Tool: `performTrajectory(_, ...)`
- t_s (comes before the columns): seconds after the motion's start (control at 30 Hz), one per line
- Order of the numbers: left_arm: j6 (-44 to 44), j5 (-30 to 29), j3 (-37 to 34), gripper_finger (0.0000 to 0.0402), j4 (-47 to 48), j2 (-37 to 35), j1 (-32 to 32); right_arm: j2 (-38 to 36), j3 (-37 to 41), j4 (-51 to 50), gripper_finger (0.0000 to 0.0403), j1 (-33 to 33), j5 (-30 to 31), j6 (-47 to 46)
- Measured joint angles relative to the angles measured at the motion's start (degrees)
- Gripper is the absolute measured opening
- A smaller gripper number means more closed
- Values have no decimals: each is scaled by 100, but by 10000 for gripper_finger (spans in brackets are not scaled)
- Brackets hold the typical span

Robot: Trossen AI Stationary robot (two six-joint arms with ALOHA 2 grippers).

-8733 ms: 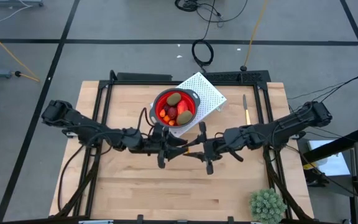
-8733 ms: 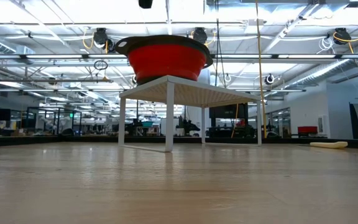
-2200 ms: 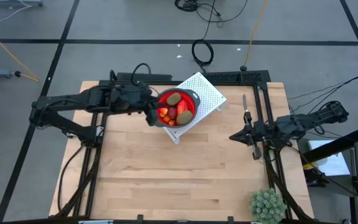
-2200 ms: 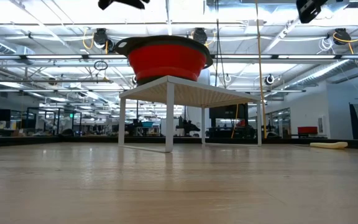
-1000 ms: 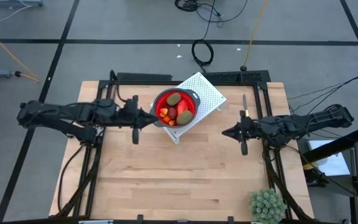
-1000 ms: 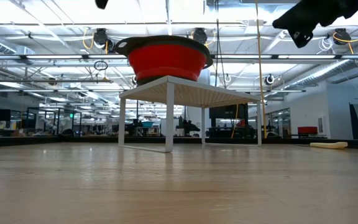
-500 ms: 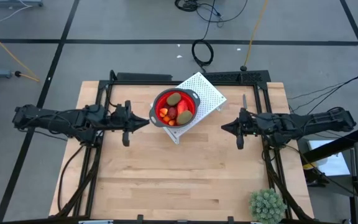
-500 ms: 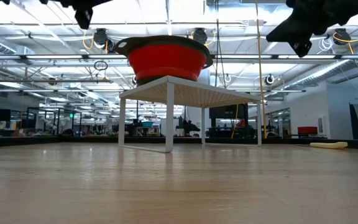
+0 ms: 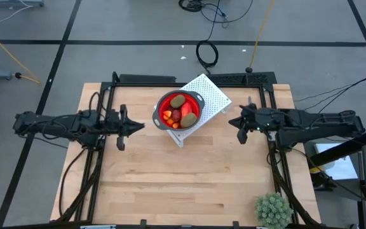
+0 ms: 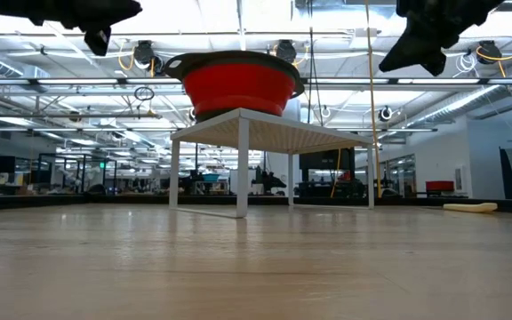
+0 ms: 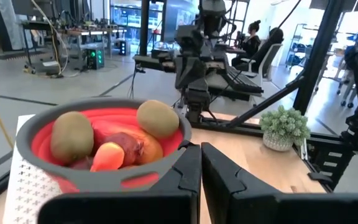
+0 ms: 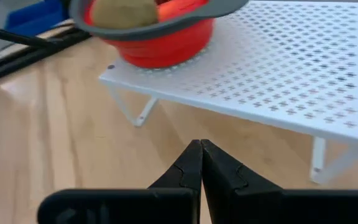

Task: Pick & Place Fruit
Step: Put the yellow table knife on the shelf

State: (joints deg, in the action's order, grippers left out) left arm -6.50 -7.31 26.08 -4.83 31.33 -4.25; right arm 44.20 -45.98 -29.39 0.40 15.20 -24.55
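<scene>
Fruit (image 9: 179, 112) sits in the red bowl (image 9: 192, 116) on the white perforated stand (image 9: 213, 97), between the two grippers and ahead of each set of fingertips. Left gripper (image 9: 136, 126) hangs above the tabletop (image 9: 183, 184), fingers (image 11: 185, 177) clenched on nothing, bowl just beyond their tips. Right gripper (image 9: 230, 122) is likewise clenched and empty, fingers (image 12: 191, 165) pointing at the stand, clear of it.

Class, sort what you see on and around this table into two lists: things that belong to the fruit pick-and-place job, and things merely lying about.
Belongs to the job:
- small toy fruit pieces, brown-green ovals and red-orange bits
- round red bowl with grey rim holding them
- white perforated metal stand under the bowl
- left gripper and right gripper, both shut

Lying about:
- spiky green plant
- black cable coil
</scene>
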Motion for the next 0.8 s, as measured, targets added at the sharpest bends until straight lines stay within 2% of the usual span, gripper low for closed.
performTrajectory(0.2,46,-1,-319,10,-100,-390,0,424,-618,-1024,0,-381,-1,-113)
performTrajectory(0.43,83,-1,-542,10,-101,-687,67,1065,-1205,-2680,0,-969,-2,-606)
performTrajectory(0.67,200,153,-626,10,-103,-865,175,1646,-1298,-3736,0,-1589,-32,-802)
performTrajectory(0.8,282,245,-626,10,-104,-867,239,1824,-1291,-3968,0,-1894,-36,-794)
